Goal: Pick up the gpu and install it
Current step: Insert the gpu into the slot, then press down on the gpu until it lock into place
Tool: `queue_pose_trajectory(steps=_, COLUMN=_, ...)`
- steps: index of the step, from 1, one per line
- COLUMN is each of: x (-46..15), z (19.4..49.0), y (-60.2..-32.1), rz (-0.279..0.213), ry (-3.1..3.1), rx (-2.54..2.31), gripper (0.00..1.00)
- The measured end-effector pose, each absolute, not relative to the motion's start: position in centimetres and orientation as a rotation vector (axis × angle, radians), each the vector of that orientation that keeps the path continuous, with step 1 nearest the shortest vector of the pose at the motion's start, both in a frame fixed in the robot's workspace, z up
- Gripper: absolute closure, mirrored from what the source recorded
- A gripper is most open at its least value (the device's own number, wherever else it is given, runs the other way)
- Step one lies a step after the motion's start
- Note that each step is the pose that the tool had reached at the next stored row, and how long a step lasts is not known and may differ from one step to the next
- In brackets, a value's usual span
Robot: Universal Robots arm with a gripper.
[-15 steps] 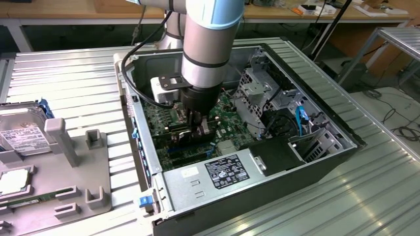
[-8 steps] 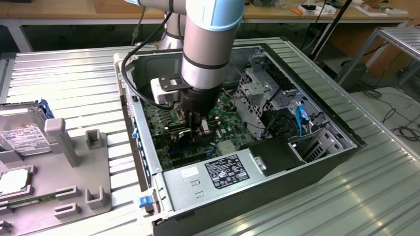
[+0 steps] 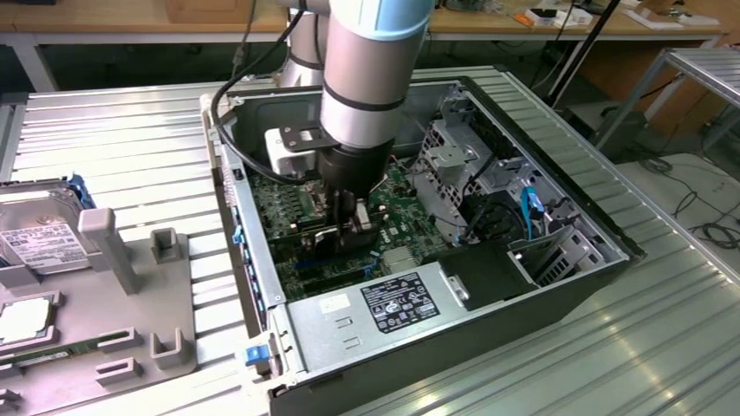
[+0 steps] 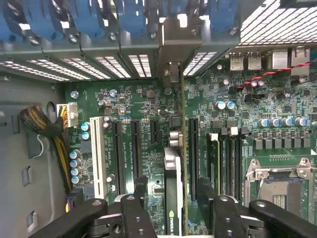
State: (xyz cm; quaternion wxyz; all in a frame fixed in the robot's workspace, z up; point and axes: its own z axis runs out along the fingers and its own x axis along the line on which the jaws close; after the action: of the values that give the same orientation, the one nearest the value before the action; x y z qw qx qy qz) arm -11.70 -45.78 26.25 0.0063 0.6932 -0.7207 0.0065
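The gpu (image 4: 177, 163) stands on edge in a slot of the green motherboard (image 4: 277, 124), its silver bracket end against the rear slot openings of the case. My gripper (image 4: 176, 206) hangs straight above it, open, with one black finger (image 4: 133, 210) on each side of the card and a gap showing between fingers and card. In the exterior view the gripper (image 3: 350, 224) reaches down into the open computer case (image 3: 578, 217), with the gpu (image 3: 338, 238) a dark strip under it.
A power supply (image 3: 382, 303) with a label fills the case's near end, and drive cages (image 3: 463, 165) stand on the exterior view's right. On that view's left, a grey fixture tray (image 3: 127, 347) holds a hard drive (image 3: 35, 234), a processor (image 3: 23, 319) and a memory stick (image 3: 64, 351).
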Motion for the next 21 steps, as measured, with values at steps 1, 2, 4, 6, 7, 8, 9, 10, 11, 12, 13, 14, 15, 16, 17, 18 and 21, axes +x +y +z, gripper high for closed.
queue_pose_trajectory(steps=1, x=-11.7, z=27.3, y=-45.8, rz=0.020, ry=-2.255, rx=2.169, gripper=0.47)
queue_pose_trajectory(steps=2, x=-11.7, z=27.7, y=-45.8, rz=0.020, ry=-2.255, rx=2.169, gripper=0.47)
queue_pose_trajectory(steps=4, x=-11.7, z=28.8, y=-45.8, rz=0.019, ry=-2.255, rx=2.169, gripper=0.47)
queue_pose_trajectory(steps=6, x=-11.7, z=29.7, y=-45.8, rz=0.019, ry=-2.254, rx=2.168, gripper=0.49)
queue_pose_trajectory(steps=7, x=-11.7, z=29.6, y=-45.8, rz=0.019, ry=-2.255, rx=2.169, gripper=0.49)
queue_pose_trajectory(steps=8, x=-11.7, z=29.6, y=-45.8, rz=0.019, ry=-2.255, rx=2.169, gripper=0.49)
queue_pose_trajectory(steps=9, x=-11.7, z=29.6, y=-45.8, rz=0.019, ry=-2.255, rx=2.169, gripper=0.56)
queue_pose_trajectory(steps=10, x=-11.7, z=29.6, y=-45.8, rz=0.019, ry=-2.255, rx=2.169, gripper=0.68)
queue_pose_trajectory(steps=11, x=-11.7, z=29.6, y=-45.8, rz=0.019, ry=-2.255, rx=2.169, gripper=0.74)
queue_pose_trajectory(steps=12, x=-11.7, z=29.6, y=-45.8, rz=0.019, ry=-2.255, rx=2.169, gripper=0.74)
queue_pose_trajectory(steps=13, x=-11.7, z=29.6, y=-45.8, rz=0.019, ry=-2.255, rx=2.169, gripper=0.80)
queue_pose_trajectory(steps=14, x=-11.7, z=29.6, y=-45.8, rz=0.019, ry=-2.255, rx=2.169, gripper=0.86)
queue_pose_trajectory(steps=15, x=-11.7, z=29.6, y=-45.8, rz=0.019, ry=-2.255, rx=2.169, gripper=0.89)
queue_pose_trajectory(steps=16, x=-11.7, z=29.6, y=-45.8, rz=0.019, ry=-2.255, rx=2.169, gripper=0.89)
queue_pose_trajectory(steps=17, x=-11.7, z=29.6, y=-45.8, rz=0.019, ry=-2.255, rx=2.169, gripper=0.89)
queue_pose_trajectory(steps=18, x=-11.7, z=29.6, y=-45.8, rz=0.019, ry=-2.255, rx=2.169, gripper=0.89)
queue_pose_trajectory(steps=21, x=-11.7, z=29.6, y=-45.8, rz=0.019, ry=-2.255, rx=2.169, gripper=0.89)
